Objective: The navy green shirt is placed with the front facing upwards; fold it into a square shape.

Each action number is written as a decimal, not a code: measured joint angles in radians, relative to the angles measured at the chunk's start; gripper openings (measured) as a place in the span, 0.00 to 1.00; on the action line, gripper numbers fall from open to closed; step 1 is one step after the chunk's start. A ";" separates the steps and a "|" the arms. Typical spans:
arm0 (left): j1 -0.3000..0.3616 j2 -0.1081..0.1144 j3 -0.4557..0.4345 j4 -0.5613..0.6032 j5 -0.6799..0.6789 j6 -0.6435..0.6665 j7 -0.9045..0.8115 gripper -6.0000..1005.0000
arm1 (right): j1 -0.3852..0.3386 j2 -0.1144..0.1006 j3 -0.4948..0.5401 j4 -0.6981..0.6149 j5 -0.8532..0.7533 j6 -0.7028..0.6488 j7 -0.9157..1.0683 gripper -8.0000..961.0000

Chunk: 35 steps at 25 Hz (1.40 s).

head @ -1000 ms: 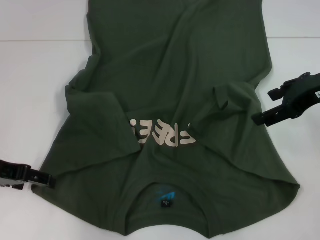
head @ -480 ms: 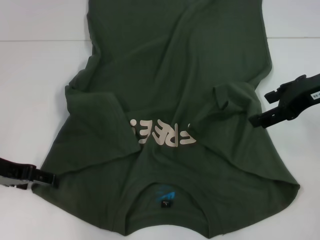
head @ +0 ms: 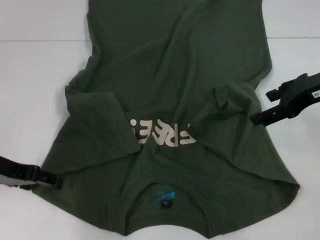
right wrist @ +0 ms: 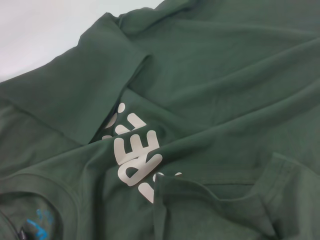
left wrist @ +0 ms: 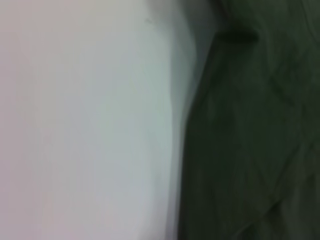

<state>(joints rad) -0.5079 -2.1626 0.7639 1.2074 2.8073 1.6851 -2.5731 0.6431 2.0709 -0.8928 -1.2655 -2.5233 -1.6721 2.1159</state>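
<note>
Navy green shirt [head: 175, 90] lies front up on the white table [head: 35, 70], collar toward the robot, both sleeves folded in over the chest so the cream "FREE!" lettering [head: 162, 134] is partly covered. Left gripper [head: 50, 178] sits at the shirt's near left edge; its fingers are open and grip no cloth. Right gripper [head: 267, 106] hangs with fingers spread, holding nothing, just beside the right edge

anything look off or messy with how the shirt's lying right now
Yes. The navy green shirt lies rumpled, not flat: both sleeves are folded inward over the chest, the left sleeve hiding the end of the FREE! lettering. Left claw is at the shoulder edge, right claw beside the other sleeve.
</note>
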 joint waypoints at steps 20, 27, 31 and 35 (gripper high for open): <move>-0.022 0.001 0.012 -0.036 -0.002 -0.005 -0.011 0.87 | 0.003 0.000 0.000 0.004 0.000 0.024 -0.001 0.94; -0.021 0.005 0.013 -0.039 0.011 -0.037 -0.009 0.82 | 0.003 0.000 0.000 0.013 0.000 0.027 -0.002 0.94; -0.022 0.010 0.015 -0.050 0.013 -0.040 0.008 0.80 | 0.003 0.000 0.000 0.013 -0.007 0.030 -0.002 0.94; -0.018 0.004 0.032 -0.044 0.019 -0.034 0.006 0.77 | 0.004 0.000 0.000 0.013 -0.010 0.039 -0.002 0.94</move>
<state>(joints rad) -0.5263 -2.1590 0.7963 1.1632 2.8261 1.6516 -2.5673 0.6473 2.0709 -0.8927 -1.2528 -2.5334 -1.6329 2.1138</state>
